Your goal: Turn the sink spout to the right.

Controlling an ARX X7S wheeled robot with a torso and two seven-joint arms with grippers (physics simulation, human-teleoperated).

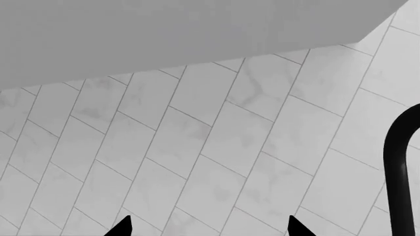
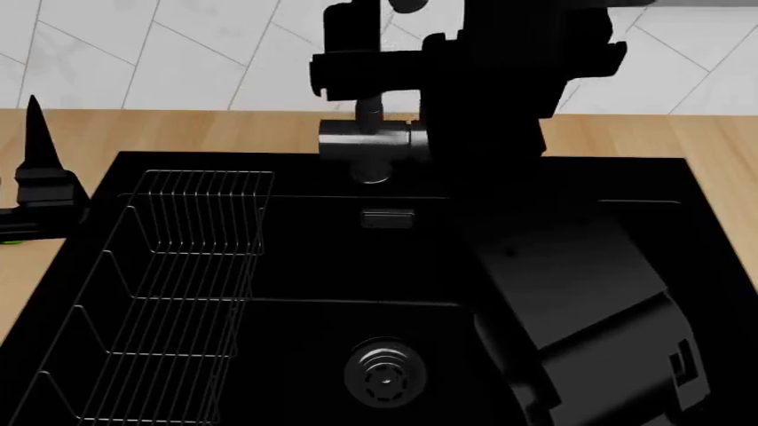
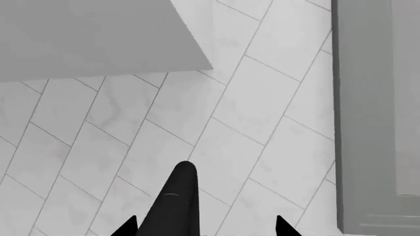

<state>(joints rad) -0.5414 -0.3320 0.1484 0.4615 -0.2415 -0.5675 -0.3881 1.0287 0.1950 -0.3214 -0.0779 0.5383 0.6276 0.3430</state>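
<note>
The sink point(image 2: 296, 266) is a black basin with a round drain point(image 2: 385, 373) and an overflow slot point(image 2: 388, 217). The spout's dark cylinder base point(image 2: 367, 140) stands at the sink's back rim, and the tube point(image 2: 369, 108) rises from it into my right arm point(image 2: 509, 80), which hides its upper part. In the left wrist view the curved spout point(image 1: 399, 167) stands off to one side of my open, empty left gripper point(image 1: 210, 228). My right gripper point(image 3: 204, 227) is open around a round-tipped black rod point(image 3: 176, 196), close to one finger. I cannot tell whether that rod is the spout or the lever.
A wire dish rack point(image 2: 177, 293) stands along the sink's left side. A wooden counter point(image 2: 640, 138) surrounds the sink, with a white tiled wall point(image 2: 177, 53) behind. A grey cabinet point(image 1: 164, 34) hangs overhead. My left gripper's finger point(image 2: 34, 133) shows at the head view's left edge.
</note>
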